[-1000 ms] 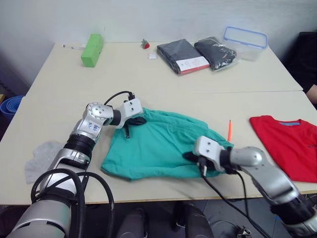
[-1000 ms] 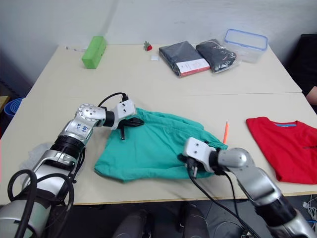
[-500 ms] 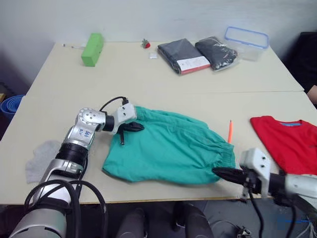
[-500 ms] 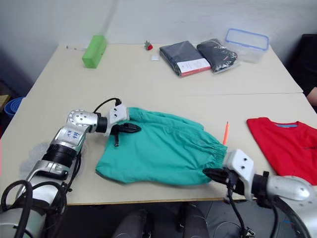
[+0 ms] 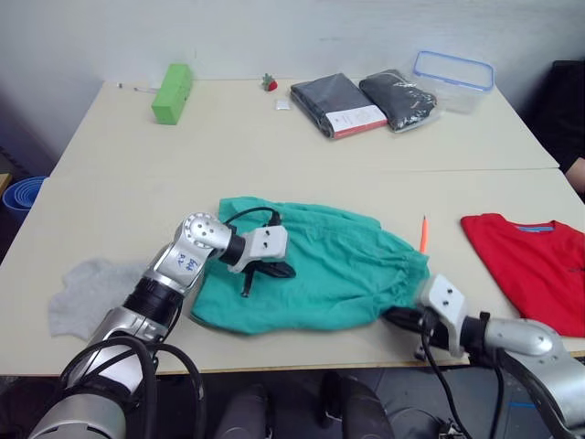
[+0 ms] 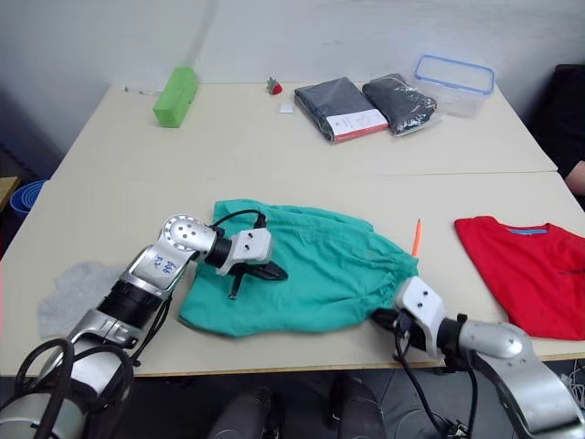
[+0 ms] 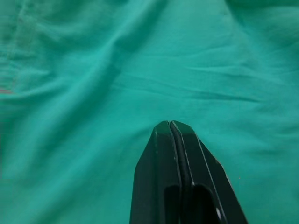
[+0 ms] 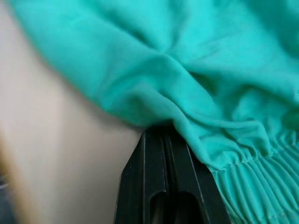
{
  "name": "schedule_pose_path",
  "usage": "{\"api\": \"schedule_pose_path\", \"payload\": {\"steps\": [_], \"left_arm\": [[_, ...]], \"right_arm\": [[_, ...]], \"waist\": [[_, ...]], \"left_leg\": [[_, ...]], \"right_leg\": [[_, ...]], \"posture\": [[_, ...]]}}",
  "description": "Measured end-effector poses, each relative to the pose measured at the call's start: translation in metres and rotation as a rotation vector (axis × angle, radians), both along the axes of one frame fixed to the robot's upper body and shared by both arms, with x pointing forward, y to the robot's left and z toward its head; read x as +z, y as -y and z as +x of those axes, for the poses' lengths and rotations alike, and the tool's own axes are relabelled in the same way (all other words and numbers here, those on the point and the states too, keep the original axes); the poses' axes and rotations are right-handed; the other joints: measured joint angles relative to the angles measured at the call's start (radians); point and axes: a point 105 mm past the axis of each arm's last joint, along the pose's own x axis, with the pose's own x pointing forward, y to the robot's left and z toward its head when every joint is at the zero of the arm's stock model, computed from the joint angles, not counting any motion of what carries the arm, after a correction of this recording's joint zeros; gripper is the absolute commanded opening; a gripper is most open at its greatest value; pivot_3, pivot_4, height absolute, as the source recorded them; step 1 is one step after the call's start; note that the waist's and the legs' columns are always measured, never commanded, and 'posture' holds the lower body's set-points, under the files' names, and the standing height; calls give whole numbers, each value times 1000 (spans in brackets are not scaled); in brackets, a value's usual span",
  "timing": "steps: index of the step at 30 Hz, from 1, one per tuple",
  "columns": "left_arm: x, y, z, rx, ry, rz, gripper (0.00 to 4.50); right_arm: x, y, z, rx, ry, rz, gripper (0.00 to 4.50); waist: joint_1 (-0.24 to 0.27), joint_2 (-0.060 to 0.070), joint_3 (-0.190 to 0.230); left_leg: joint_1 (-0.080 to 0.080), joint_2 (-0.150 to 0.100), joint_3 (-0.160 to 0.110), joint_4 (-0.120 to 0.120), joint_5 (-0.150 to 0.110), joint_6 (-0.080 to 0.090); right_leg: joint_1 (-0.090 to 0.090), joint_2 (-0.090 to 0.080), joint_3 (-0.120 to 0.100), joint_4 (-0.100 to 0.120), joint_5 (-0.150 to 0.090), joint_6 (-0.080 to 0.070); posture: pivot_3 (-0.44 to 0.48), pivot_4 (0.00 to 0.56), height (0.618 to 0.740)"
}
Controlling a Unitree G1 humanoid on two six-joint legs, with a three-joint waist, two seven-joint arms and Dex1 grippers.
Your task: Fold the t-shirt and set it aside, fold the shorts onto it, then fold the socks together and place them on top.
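The teal shorts lie spread in the middle of the table, their gathered waistband to the right. My left gripper rests on the shorts' left half, shut, with the fabric under its tips and none between them. My right gripper is at the shorts' near right corner. It is shut, and a fold of fabric by the waistband lies over its tips. The red t-shirt lies flat at the right edge of the table. The grey socks lie crumpled at the near left.
An orange pen lies between the shorts and the t-shirt. At the back are a green block, two dark packaged garments, a clear blue-rimmed container and a small red item. A blue bin stands beyond the left edge.
My left gripper slid from the shorts' far left corner toward their middle. My right gripper left the shorts, swung out right, then came back to the near right corner. The waistband side bunched inward.
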Motion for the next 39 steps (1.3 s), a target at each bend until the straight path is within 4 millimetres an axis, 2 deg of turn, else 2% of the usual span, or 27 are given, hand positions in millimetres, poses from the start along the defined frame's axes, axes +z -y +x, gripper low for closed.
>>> {"api": "schedule_pose_path", "payload": {"steps": [3,6,9,11,15,19,22,25,26,30,38,39], "left_arm": [[2,2,11,70,15,-45,25],[2,2,16,108,9,-71,25],[2,3,16,111,12,-74,25],[1,2,13,105,16,-77,25],[-3,-2,5,113,8,-94,0],[-5,2,0,100,9,-102,0],[-6,4,-3,94,8,-108,0],[-7,6,-6,89,-1,-113,0],[-7,7,-7,85,-2,-114,0],[-9,8,-10,78,-6,-110,0],[-9,7,-11,104,-10,-109,0],[-9,7,-11,106,-7,-108,0]], "right_arm": [[2,6,10,-37,22,3,0],[3,9,12,-66,17,29,0],[4,19,7,-119,-3,48,0],[6,24,-4,-180,-46,98,0],[15,24,-25,-340,-157,320,868],[11,16,-34,-473,-292,510,2254],[5,8,-37,-545,-381,647,3258],[8,-1,-32,-584,-423,778,4313],[9,-3,-28,-594,-435,828,4483],[13,-10,-8,-645,-502,994,4483],[18,-19,27,-683,-543,1119,4483],[19,-20,32,-683,-544,1128,4298]], "waist": [[4,0,0],[4,0,0],[7,0,0],[7,1,0],[3,1,-1],[2,2,-1],[3,3,-1],[0,3,-1],[-1,2,-2],[-15,2,-2],[-25,0,-3],[-25,-1,-3]], "left_leg": [[0,0,0,0,0,1],[-1,0,0,0,0,1],[-1,0,0,0,0,1],[-1,0,0,-1,-1,1],[-1,3,0,-1,-1,0],[0,3,0,-1,-2,0],[0,3,0,-2,-3,1],[0,3,1,-2,-3,1],[0,2,1,-2,-3,1],[1,3,3,-2,-3,1],[1,3,4,-2,-3,2],[1,3,4,-2,-3,2]], "right_leg": [[0,-6,0,0,0,0],[0,-5,0,2,1,1],[0,-5,0,2,1,1],[-1,-5,0,1,1,1],[0,-4,0,0,1,1],[-1,-6,1,-3,1,0],[-1,-6,1,-2,1,0],[-1,-6,2,-1,1,0],[-1,-6,2,-1,1,0],[-1,-6,4,-1,1,0],[-1,-5,5,2,1,0],[-1,-5,5,2,1,0]], "posture": [[0,150,740],[0,150,740],[0,150,740],[0,150,740],[0,150,740],[0,150,740],[0,150,740],[0,150,740],[0,150,740],[0,150,740],[0,150,740],[0,150,740]]}}
